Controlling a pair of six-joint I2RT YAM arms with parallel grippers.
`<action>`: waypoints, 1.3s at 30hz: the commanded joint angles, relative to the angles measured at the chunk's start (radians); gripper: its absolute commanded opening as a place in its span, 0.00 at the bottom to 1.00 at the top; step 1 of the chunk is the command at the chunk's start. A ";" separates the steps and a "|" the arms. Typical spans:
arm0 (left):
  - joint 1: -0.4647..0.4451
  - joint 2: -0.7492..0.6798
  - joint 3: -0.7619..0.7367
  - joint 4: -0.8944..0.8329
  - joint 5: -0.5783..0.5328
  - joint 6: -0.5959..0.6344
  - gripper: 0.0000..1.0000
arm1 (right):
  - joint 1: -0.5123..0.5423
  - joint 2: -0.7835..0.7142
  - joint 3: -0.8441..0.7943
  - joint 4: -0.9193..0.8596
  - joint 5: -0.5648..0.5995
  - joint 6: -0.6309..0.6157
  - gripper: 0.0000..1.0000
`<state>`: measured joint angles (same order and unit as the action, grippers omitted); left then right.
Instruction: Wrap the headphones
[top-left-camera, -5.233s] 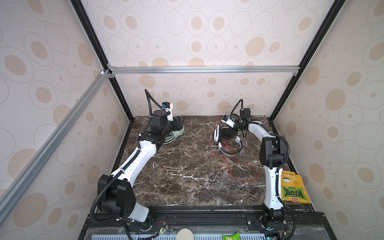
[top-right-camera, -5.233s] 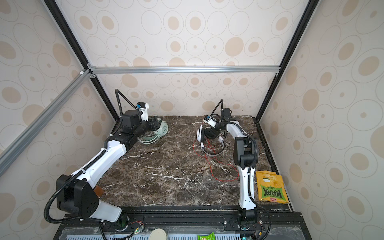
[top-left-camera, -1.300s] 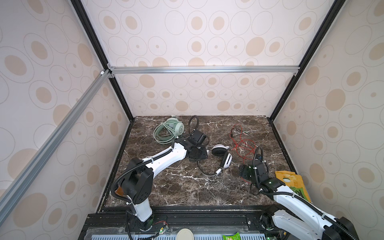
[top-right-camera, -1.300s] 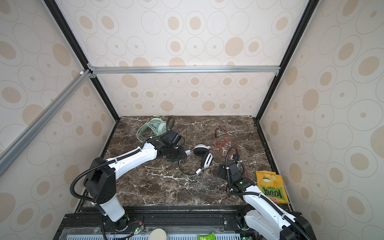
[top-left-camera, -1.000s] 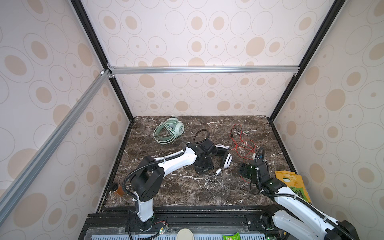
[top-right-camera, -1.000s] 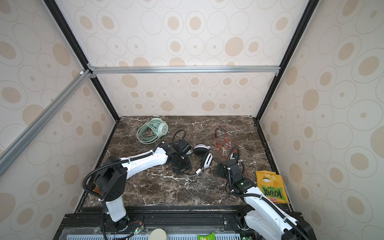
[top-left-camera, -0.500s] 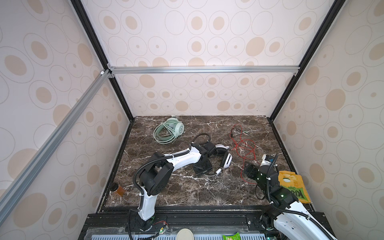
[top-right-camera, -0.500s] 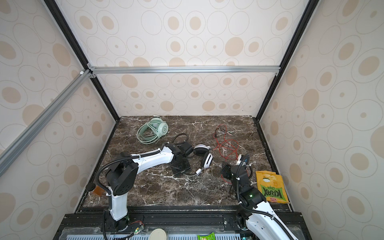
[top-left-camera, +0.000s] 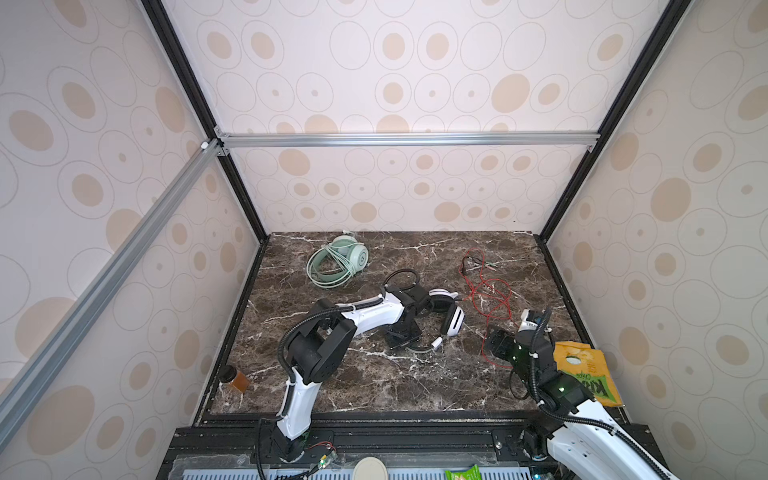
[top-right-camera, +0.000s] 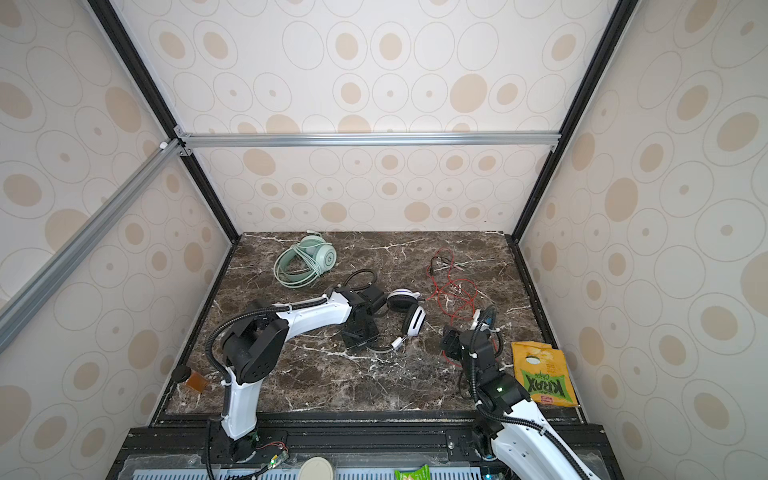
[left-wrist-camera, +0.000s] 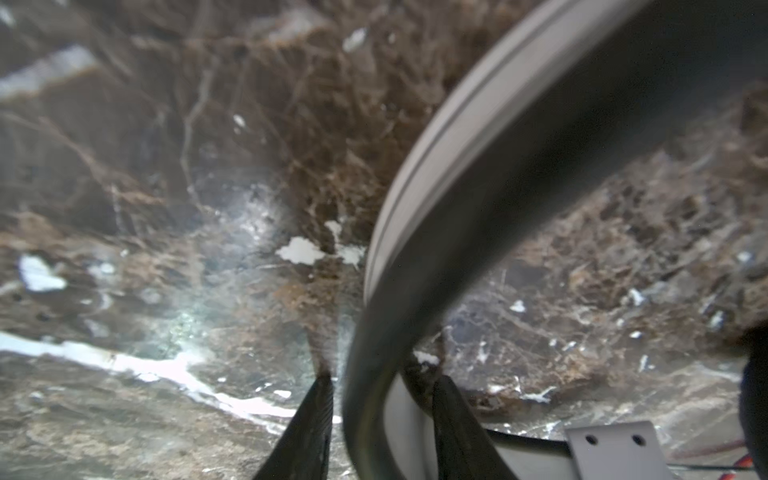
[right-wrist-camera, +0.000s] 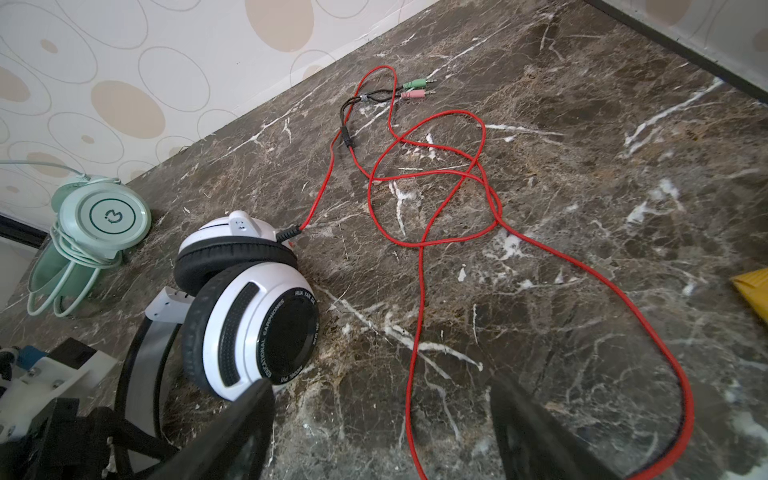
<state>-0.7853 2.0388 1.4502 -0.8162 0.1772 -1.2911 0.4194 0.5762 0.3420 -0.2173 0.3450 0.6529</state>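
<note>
Now left pincer (left-wrist-camera: 382, 415) straddles headband (left-wrist-camera: 436, 166) of white headset (right-wrist-camera: 249, 324), grip unclear; right pincer (right-wrist-camera: 378, 386) spread over red cable (right-wrist-camera: 419, 291).

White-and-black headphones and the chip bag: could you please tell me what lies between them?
In both top views, the red cable and the right gripper lie between them.

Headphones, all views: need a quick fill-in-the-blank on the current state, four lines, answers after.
The white-and-black headphones have a loose cable coloured ___.
The left gripper has its jaws either side of that headset's ___.
The mint-green headphones have their pale cable ___ around them.
The right gripper stands ___, holding nothing.
Answers: red; headband; wrapped; open.
</note>
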 joint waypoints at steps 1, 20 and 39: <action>0.008 0.050 -0.012 -0.025 -0.024 0.005 0.27 | -0.005 -0.017 -0.008 -0.012 0.025 -0.002 0.84; 0.151 -0.201 -0.030 0.056 -0.233 0.237 0.00 | -0.004 0.016 -0.023 0.030 0.048 -0.023 0.84; 0.278 -0.641 -0.655 0.350 -0.044 0.102 0.00 | -0.003 0.153 0.013 0.072 -0.305 -0.016 0.77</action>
<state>-0.5060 1.4593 0.8078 -0.5720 0.0689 -1.1049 0.4194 0.7197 0.3634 -0.1661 0.0952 0.5949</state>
